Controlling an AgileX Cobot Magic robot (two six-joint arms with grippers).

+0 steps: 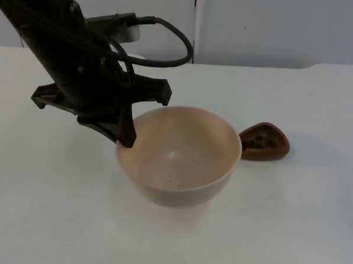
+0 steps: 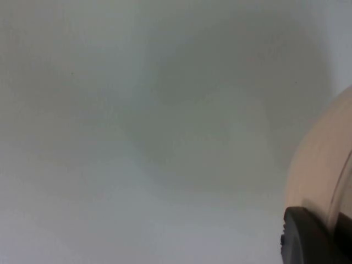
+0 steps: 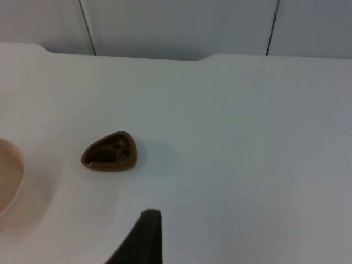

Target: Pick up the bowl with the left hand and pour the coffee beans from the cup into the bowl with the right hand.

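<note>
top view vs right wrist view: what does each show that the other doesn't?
Top view alone: the left pincer on the bowl's rim, and the bowl's whole inside, with no beans in it. Right wrist view alone: the right pincer's fingertip, moving, still short of the brown cup. Both: that cup with beans beside the bowl, the white table, the grey wall.

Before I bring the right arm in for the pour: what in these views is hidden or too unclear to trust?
- Left end effector at the bowl rim: the arm hides all but a fingertip in the top view, so the grip is unconfirmed.
- Bowl in the left wrist view: cut off at the edge, blurred.
- Brown cup: dark contents too small to identify; partly behind the bowl in the top view.
</note>
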